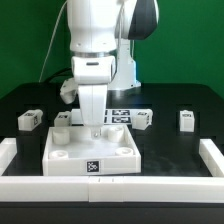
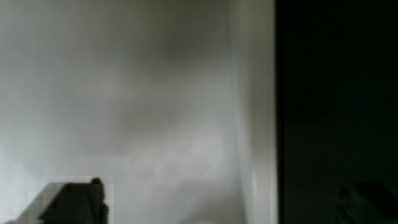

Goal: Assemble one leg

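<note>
Four small white legs with marker tags lie on the black table in the exterior view: one at the far left (image 1: 30,120), one beside the arm (image 1: 62,120), one right of the arm (image 1: 143,118) and one at the far right (image 1: 186,120). My gripper (image 1: 95,128) is lowered onto the far edge of the large white square panel (image 1: 90,152). It holds no leg. The wrist view is blurred. The panel's white surface (image 2: 143,110) fills it up close, with the dark table beside it. One dark finger (image 2: 75,205) shows at the side. The gripper (image 2: 210,192) looks open.
The marker board (image 1: 122,112) lies behind the panel, partly hidden by the arm. White rails border the table at the exterior view's left (image 1: 6,150), right (image 1: 212,156) and front (image 1: 110,184).
</note>
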You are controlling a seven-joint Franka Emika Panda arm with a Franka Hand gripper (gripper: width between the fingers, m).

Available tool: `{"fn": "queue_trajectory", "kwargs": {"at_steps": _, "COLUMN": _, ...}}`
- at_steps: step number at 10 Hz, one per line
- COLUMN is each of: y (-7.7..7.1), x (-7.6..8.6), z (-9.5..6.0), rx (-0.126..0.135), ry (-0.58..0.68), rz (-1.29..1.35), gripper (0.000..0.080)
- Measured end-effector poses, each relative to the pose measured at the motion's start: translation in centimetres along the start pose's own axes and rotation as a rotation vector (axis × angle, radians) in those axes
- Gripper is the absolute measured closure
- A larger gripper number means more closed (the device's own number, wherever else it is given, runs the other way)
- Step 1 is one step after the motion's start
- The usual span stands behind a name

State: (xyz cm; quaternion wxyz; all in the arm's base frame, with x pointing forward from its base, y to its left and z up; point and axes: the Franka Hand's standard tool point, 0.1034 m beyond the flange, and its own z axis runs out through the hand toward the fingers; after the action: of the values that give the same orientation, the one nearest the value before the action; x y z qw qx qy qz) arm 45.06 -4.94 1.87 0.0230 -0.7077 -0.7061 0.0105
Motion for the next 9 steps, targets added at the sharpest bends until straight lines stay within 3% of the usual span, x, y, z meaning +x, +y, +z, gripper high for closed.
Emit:
{"fn": "queue_trajectory", "kwargs": {"at_steps": 2, "y": -0.62, "x": 0.03, "z": 1.12, "rx": 0.021, "ry": 0.006, "rz": 0.003, "gripper": 0.015}}
{"fn": "queue_trajectory", "kwargs": {"at_steps": 5, "y": -0.6, "x": 0.0, "z": 1.22, "rx": 0.02, "ry": 0.006, "rz": 0.006, "gripper": 0.015}}
{"fn": "queue_trajectory", "kwargs": {"at_steps": 6, "y": -0.63, "x": 0.0, "z": 1.25, "rx": 0.021, "ry": 0.006, "rz": 0.006, "gripper": 0.0272}}
{"fn": "queue_trajectory", "kwargs": {"at_steps": 7, "y": -0.63, "x": 0.0, "z": 1.26, "rx": 0.022, "ry": 0.006, "rz": 0.006, "gripper": 0.0272}}
{"fn": "queue_trajectory", "kwargs": {"at_steps": 8, "y": -0.63, "x": 0.0, "z": 1.26, "rx": 0.022, "ry": 0.006, "rz": 0.006, "gripper": 0.0409}}
{"fn": "queue_trajectory", "kwargs": {"at_steps": 9, "y": -0.64, "x": 0.0, "z": 1.26, "rx": 0.022, "ry": 0.006, "rz": 0.006, "gripper": 0.061}}
